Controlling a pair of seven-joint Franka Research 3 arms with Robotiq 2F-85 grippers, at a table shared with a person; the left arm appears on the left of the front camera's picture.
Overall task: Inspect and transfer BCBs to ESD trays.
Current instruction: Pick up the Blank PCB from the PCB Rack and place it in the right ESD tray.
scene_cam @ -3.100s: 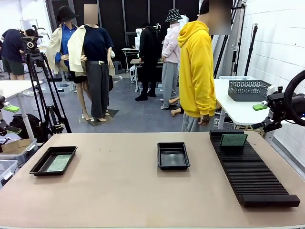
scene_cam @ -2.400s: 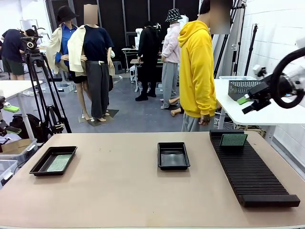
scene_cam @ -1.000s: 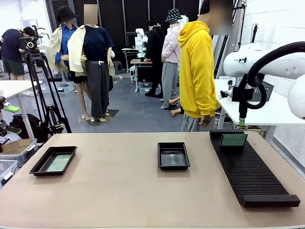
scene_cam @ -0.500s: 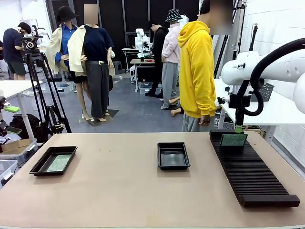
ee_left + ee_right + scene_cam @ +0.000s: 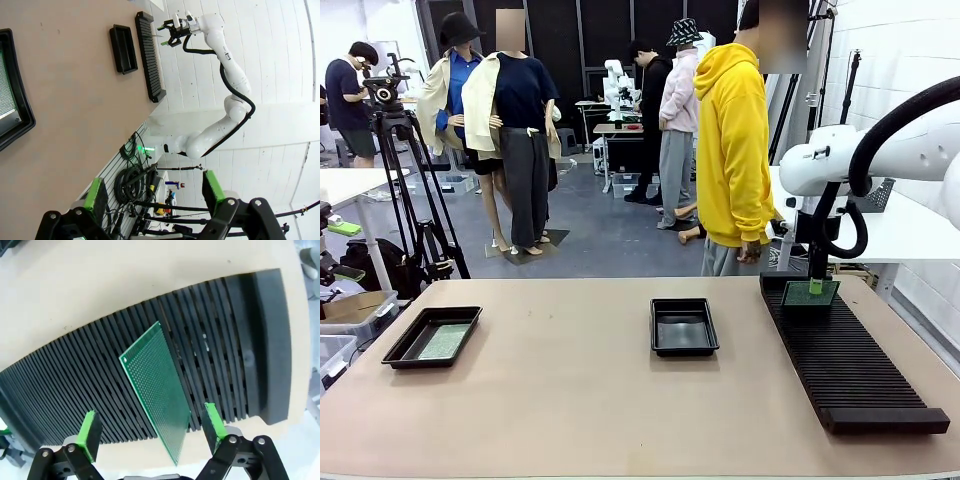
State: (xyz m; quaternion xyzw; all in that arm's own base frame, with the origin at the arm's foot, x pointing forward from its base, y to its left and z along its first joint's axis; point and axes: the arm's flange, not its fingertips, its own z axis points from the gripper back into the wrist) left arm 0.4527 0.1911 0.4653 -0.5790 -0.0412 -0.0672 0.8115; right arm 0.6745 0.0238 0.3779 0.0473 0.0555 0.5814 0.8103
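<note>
The first BCB [image 5: 445, 342], a thin green rectangle, is lying flat in the left ESD tray [image 5: 402, 345], glossy black, at middle left of the front view, the centre ESD tray [image 5: 684, 328] is sitting mid-frame, and the second BCB [image 5: 810, 293] is standing on edge in the slotted rack [image 5: 850, 370] at right.

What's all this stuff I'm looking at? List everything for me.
Table: one, tan, under everything.
Trays: two, glossy black; left tray near the table's left edge, centre tray mid-table, empty.
Rack: one, black, slotted, on the table's right side.
Circuit boards: two, green; flat board in the left tray, upright board standing in the rack.
Figures: several, one in a yellow hoodie, far side.
Left tool: open, empty.
Right tool: open, astride the upright board.
</note>
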